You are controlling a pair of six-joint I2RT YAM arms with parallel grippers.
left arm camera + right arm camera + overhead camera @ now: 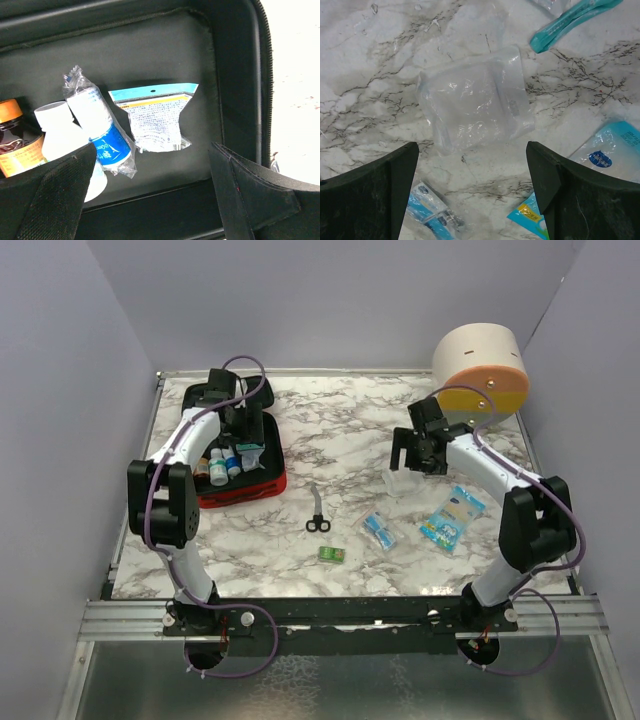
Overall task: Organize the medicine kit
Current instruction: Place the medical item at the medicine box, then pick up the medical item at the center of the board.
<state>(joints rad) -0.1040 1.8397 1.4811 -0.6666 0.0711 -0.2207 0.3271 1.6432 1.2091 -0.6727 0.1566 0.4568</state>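
From above, the medicine kit (250,495) lies open far left on the surface (340,430), bottles (222,468) in, scissors (317,512) and packets (452,515) not packed yet. Left wrist: left jaws apart over a white sachet (155,122) inside it. Right wrist: right jaws apart above a clear bag (470,107).

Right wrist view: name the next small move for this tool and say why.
Probably lower the right tool straight down and close on the clear plastic pouch: it stands open above the pouch, which lies flat on the marble table, centred between its fingers, not yet in the medicine kit.
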